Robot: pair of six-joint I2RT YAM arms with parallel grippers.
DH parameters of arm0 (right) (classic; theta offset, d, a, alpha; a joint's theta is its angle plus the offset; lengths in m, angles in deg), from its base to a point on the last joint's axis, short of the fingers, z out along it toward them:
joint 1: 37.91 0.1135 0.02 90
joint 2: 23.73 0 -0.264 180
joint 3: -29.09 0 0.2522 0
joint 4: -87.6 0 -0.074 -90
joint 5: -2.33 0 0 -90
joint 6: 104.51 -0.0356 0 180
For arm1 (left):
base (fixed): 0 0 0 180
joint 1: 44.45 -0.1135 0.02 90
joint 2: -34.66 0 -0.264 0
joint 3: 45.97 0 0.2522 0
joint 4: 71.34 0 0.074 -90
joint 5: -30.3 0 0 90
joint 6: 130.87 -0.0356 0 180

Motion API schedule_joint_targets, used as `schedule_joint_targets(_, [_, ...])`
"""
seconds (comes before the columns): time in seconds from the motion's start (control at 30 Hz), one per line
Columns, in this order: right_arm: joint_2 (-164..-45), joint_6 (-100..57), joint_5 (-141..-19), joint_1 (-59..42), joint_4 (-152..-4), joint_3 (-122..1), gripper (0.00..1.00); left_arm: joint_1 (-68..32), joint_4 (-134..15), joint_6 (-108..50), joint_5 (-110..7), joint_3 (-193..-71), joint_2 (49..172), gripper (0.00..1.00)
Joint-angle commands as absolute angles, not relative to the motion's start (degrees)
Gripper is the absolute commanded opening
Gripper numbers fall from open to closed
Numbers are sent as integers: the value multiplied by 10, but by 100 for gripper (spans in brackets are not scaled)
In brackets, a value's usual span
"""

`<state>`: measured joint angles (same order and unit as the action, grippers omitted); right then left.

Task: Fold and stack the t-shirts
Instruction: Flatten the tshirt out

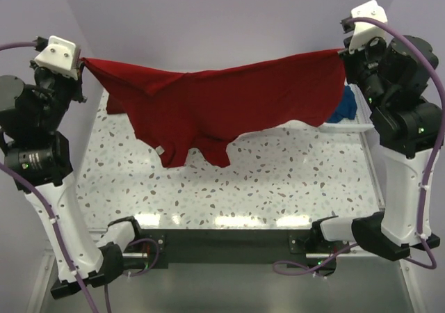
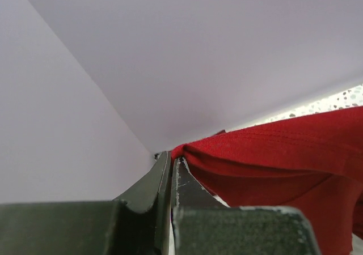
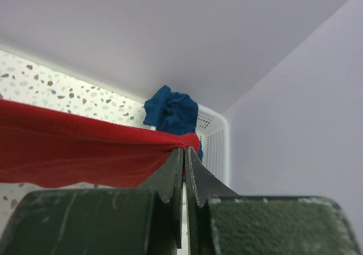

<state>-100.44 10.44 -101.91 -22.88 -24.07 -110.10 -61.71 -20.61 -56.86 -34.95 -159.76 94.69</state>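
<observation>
In the top view, the red t-shirt [image 1: 208, 108] hangs in the air across the upper half of the frame, stretched between the two arms. Its lower part sags over the speckled table [image 1: 278, 181] at the centre, and I cannot tell if the lowest corners touch it. The left gripper [image 1: 82, 61] at the upper left is clenched on one end of the cloth. The right gripper [image 1: 342, 54] at the upper right is clenched on the other end. At the right edge a blue t-shirt [image 1: 344, 110] lies crumpled in a white basket [image 1: 361, 124].

In the left wrist view, the fingers [image 2: 156, 178] at the bottom centre are pressed together with red cloth pinched at their tips. The cloth runs away to the right.

In the right wrist view, the fingers [image 3: 170, 175] at the bottom centre pinch the red edge too, and the cloth goes to the left. The blue t-shirt sits behind them.

I judge the shirt to be light, soft and limp, so it takes shape only where it is held. It is not fragile, but such a thin pinch could slip under more pull. The seamed edges, such as shoulders or hem corners, seem the best places to hold, because the cloth is thicker there
</observation>
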Motion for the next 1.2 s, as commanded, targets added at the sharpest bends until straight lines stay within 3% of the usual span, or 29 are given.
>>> schedule_joint_targets(0.0, [-998, 119, -1048, -231, -278, -1134, 0, -623, -224, -552, -353, -1665, 948, 0])
schedule_joint_targets(0.23, [-1023, 119, -1040, -231, -301, -1128, 0, -623, -113, -556, -281, -1781, 1039, 0])
schedule_joint_targets(0.47, [-1139, 100, -1038, -231, -392, -1109, 0, -619, -227, -512, -252, -1749, 1148, 0])
schedule_joint_targets(0.57, [-1244, 83, -1052, -231, -417, -1204, 0, -606, -277, -486, -264, -1834, 1262, 0])
schedule_joint_targets(0.7, [-1355, 70, -1094, -230, -478, -1379, 0, -607, -404, -390, -278, -2035, 1391, 0])
schedule_joint_targets(0.9, [-1298, 96, -1115, -232, -721, -1331, 0, -614, -692, -302, -373, -1974, 1347, 0])
schedule_joint_targets(1.03, [-1262, 92, -1084, -233, -784, -1339, 0, -641, -780, -282, -427, -1968, 1315, 0])
schedule_joint_targets(1.17, [-1231, 122, -1029, -233, -810, -1274, 0, -645, -844, -305, -390, -1903, 1286, 0])
